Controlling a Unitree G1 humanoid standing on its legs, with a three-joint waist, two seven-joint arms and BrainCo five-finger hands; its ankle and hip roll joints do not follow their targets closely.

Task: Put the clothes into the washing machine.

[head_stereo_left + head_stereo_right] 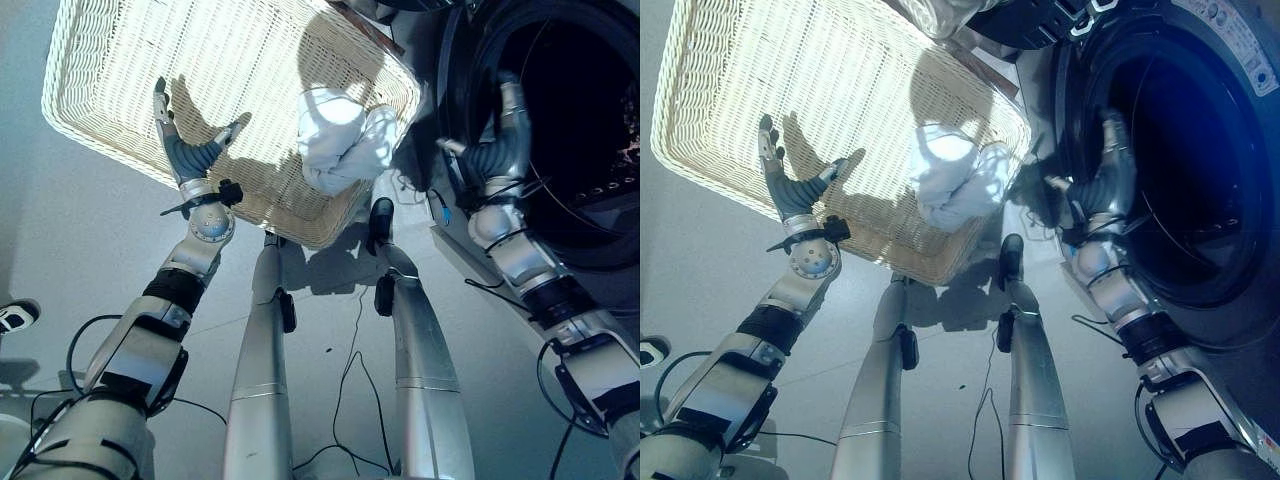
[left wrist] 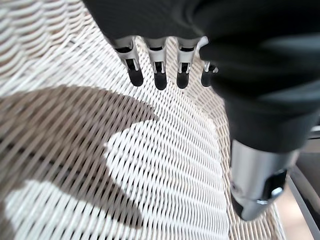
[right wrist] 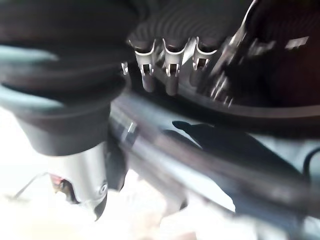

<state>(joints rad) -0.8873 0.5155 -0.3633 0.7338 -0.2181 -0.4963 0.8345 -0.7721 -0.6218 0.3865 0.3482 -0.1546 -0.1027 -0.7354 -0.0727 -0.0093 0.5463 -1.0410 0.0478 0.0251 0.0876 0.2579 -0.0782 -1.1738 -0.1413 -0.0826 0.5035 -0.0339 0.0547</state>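
A white bundle of clothes is lying in the near right corner of a wide white wicker basket, pressing against the basket's rim on the side facing the washing machine. The basket is sitting on the pale floor, just beside the machine, whose round dark opening is standing open with its dark door seal showing close up in the right wrist view. The left hand is hovering over the basket's woven bottom with its fingers stretched straight and the thumb spread out to the side, holding nothing; the clothes are lying to its right, apart from it, with a stretch of bare wicker between them. The right hand is reaching up at the front edge of the machine's opening, fingers extended and relaxed, thumb out toward the basket, and it too is carrying nothing. The bundle is lying between the two hands, nearer to the right one but touching neither. The shadow of the left hand is falling across the weave beneath it.
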